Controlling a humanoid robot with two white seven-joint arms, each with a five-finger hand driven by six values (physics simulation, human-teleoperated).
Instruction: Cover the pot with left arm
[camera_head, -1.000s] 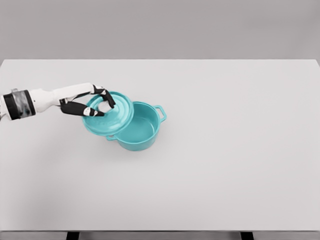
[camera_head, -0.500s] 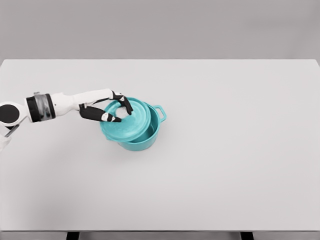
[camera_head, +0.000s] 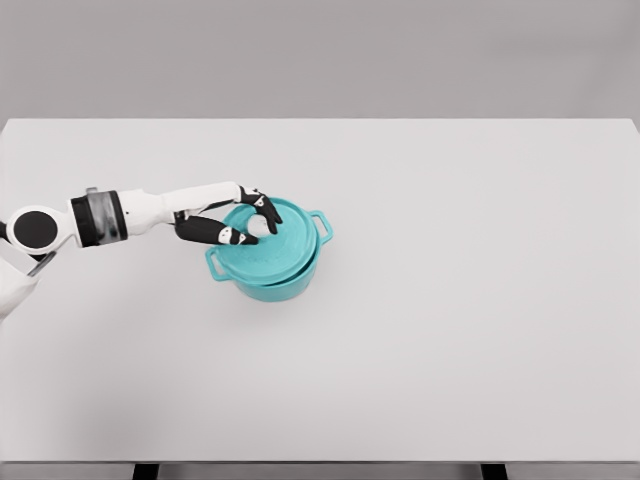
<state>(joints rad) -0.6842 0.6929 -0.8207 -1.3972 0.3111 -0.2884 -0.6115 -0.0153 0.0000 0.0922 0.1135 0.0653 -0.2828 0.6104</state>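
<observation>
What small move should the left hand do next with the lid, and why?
Probably lower the lid a little more and level it, then release. It sits over the pot but looks tilted, with its left edge lower, and the left hand grips its knob. Both pot handles show, so it seems roughly centred.

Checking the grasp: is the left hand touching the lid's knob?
Touching. In the head view the left hand pinches the white knob on the teal lid between its dark fingertips.
</observation>
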